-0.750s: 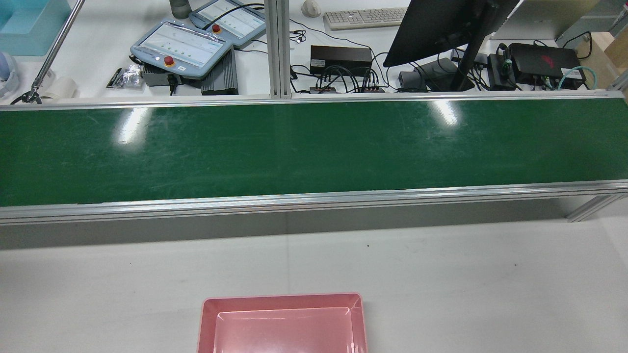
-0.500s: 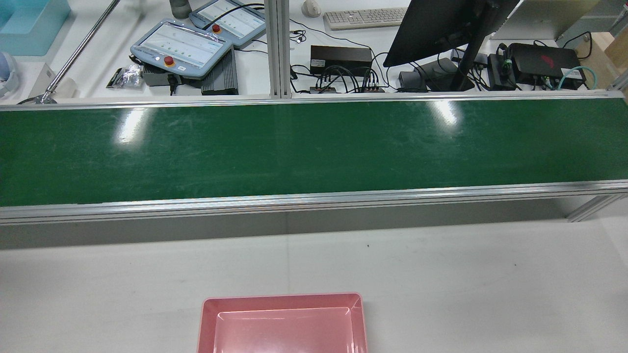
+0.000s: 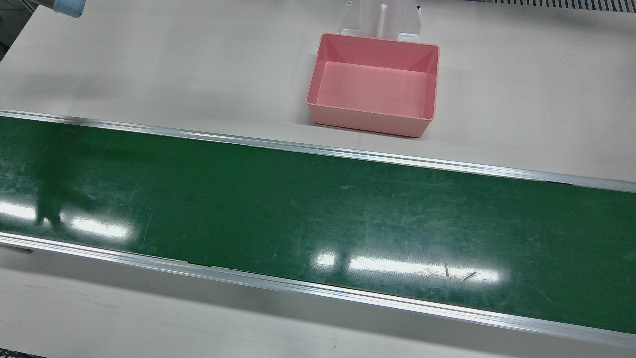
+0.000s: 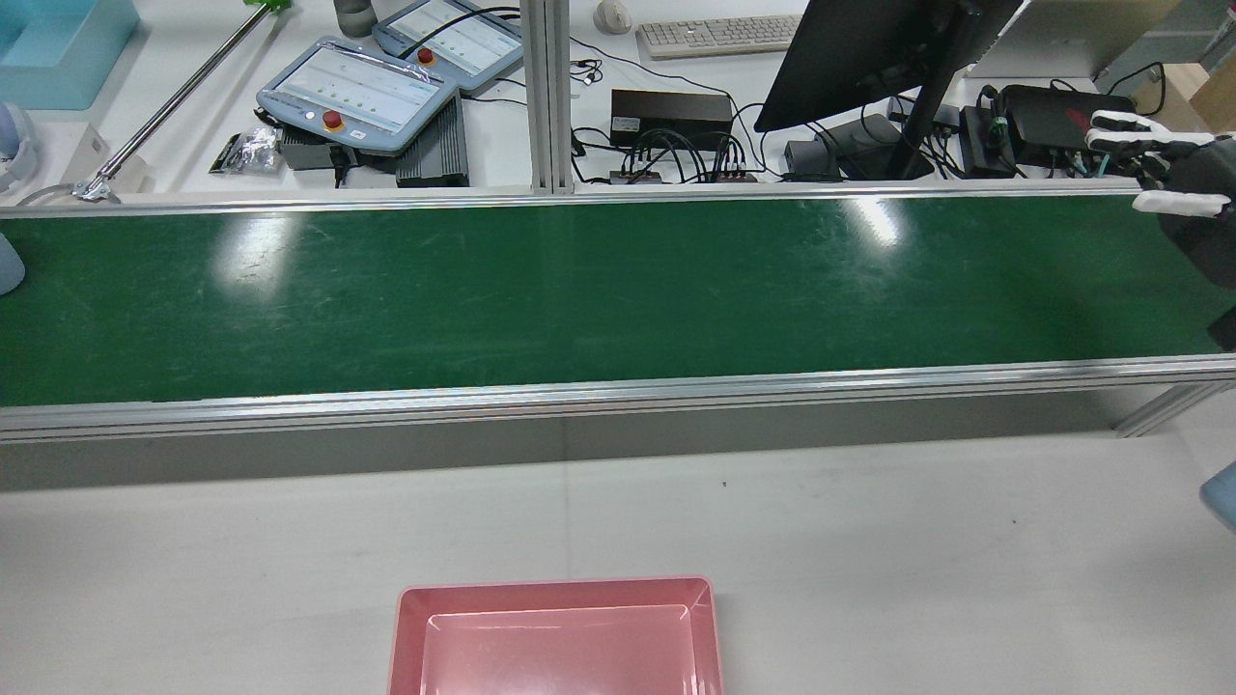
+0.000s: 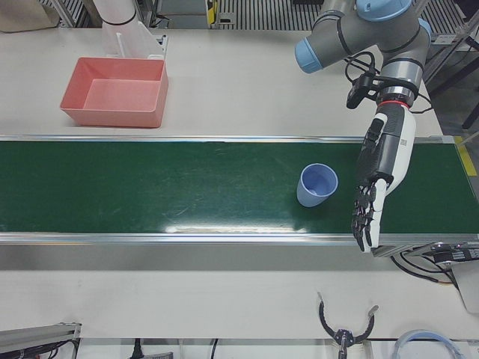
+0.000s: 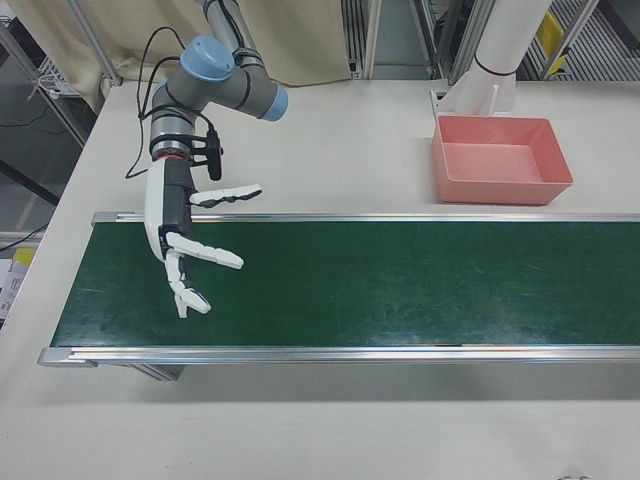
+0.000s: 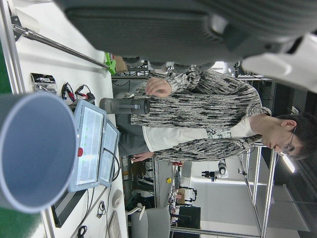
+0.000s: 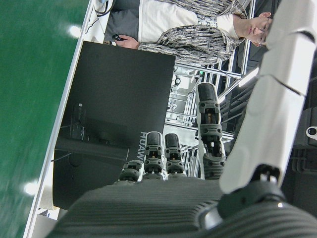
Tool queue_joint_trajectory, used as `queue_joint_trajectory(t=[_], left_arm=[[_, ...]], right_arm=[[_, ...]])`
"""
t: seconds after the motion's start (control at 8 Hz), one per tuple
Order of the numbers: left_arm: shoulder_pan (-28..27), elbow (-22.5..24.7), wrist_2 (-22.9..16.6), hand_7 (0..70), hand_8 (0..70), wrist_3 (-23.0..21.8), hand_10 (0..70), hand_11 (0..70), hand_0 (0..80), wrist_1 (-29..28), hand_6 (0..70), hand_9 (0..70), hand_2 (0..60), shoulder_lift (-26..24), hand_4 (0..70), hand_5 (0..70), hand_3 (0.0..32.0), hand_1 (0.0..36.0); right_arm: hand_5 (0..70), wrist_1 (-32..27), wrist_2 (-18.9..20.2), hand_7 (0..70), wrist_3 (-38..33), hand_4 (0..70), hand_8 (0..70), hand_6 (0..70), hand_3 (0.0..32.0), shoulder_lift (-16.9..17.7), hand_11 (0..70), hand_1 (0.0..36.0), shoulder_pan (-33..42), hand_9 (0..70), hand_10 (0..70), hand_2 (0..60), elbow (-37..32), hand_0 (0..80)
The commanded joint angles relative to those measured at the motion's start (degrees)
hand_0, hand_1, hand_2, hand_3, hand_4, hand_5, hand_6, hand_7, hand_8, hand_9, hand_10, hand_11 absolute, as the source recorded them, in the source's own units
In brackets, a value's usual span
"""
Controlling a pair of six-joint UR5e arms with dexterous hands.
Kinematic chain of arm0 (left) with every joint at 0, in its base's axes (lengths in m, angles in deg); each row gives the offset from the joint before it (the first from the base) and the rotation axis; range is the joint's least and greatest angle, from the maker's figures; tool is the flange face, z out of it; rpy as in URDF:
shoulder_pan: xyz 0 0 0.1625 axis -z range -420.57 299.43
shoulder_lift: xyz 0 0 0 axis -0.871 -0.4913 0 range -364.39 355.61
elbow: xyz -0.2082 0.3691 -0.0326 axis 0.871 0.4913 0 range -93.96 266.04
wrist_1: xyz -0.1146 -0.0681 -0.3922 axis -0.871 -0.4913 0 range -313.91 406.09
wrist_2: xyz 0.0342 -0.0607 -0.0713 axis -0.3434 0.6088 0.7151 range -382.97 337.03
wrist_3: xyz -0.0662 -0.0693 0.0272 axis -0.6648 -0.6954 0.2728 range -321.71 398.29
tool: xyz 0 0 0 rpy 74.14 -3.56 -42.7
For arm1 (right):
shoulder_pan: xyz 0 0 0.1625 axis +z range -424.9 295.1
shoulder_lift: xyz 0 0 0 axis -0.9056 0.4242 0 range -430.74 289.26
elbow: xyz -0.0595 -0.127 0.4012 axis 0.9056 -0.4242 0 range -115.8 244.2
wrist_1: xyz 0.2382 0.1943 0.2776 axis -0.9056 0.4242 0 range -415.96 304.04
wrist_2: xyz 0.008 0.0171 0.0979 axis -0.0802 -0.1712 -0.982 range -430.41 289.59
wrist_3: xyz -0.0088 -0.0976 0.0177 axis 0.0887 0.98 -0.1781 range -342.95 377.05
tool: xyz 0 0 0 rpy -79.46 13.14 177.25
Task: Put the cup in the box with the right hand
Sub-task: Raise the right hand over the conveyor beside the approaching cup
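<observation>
While the cup (image 5: 316, 185) stands upright on the green belt (image 5: 150, 187) beside the left hand (image 5: 376, 179), the right hand (image 6: 190, 240) moves, empty, at the belt's opposite end.
Both hands hang over the belt, fingers spread and pointing toward the operators' edge. The pink box (image 6: 500, 160) sits empty near the counter's robot-side edge.

1. Rear cam: high behind arms, looks fwd over belt (image 4: 579, 290) w/ right hand (image 4: 1173, 183) at edge.
2. Front cam: near top-down.
3. Side-front cams: one half each, both share pink box (image 5: 116, 93).
4. Hand cams: close, sideways.
</observation>
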Motion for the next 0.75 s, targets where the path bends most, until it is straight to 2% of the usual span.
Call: queue_joint_trajectory(t=[0.0,0.12,0.25,0.38,0.5,0.62], left_arm=[[0.0,0.02,0.0,0.0,0.0,0.0,0.0,0.0,0.0,0.11,0.0,0.0,0.0,-0.08,0.0,0.0,0.0,0.0],[0.0,0.11,0.0,0.0,0.0,0.0,0.0,0.0,0.0,0.11,0.0,0.0,0.0,-0.09,0.0,0.0,0.0,0.0],[0.0,0.11,0.0,0.0,0.0,0.0,0.0,0.0,0.0,0.19,0.0,0.0,0.0,0.0,0.0,0.0,0.0,0.0],[0.0,0.11,0.0,0.0,0.0,0.0,0.0,0.0,0.0,0.19,0.0,0.0,0.0,-0.08,0.0,0.0,0.0,0.0],[0.0,0.11,0.0,0.0,0.0,0.0,0.0,0.0,0.0,0.11,0.0,0.0,0.0,-0.09,0.0,0.0,0.0,0.0],[0.0,0.11,0.0,0.0,0.0,0.0,0.0,0.0,0.0,0.11,0.0,0.0,0.0,-0.09,0.0,0.0,0.0,0.0]], right_arm=[[5.4,9.86,-2.44,25.3,1.68,32.6,11.3,6.9,0.0,-9.17,7.3,13.6,-3.22,21.1,4.1,3.5,0.5,52.6],[5.4,12.78,-6.81,24.7,1.87,31.1,11.1,6.8,0.0,-10.51,7.3,14.4,-6.88,20.7,4.1,7.1,0.77,51.9],[5.0,13.16,-10.25,26.0,1.87,32.0,11.3,6.9,0.0,-12.0,5.3,15.2,-10.75,21.2,2.8,11.9,0.69,51.0],[5.0,13.34,-12.19,25.1,1.96,32.5,11.1,6.6,0.0,-12.54,4.2,13.0,-13.4,20.8,2.0,3.7,0.6,51.7],[4.7,13.34,-14.3,24.6,2.05,30.6,10.7,6.4,0.0,-12.54,3.7,16.2,-14.9,20.3,1.7,18.0,0.69,49.7],[5.0,13.43,-14.67,23.8,2.57,32.0,10.5,6.3,0.0,-12.54,3.3,13.4,-15.35,19.8,1.4,3.5,0.43,52.4]])
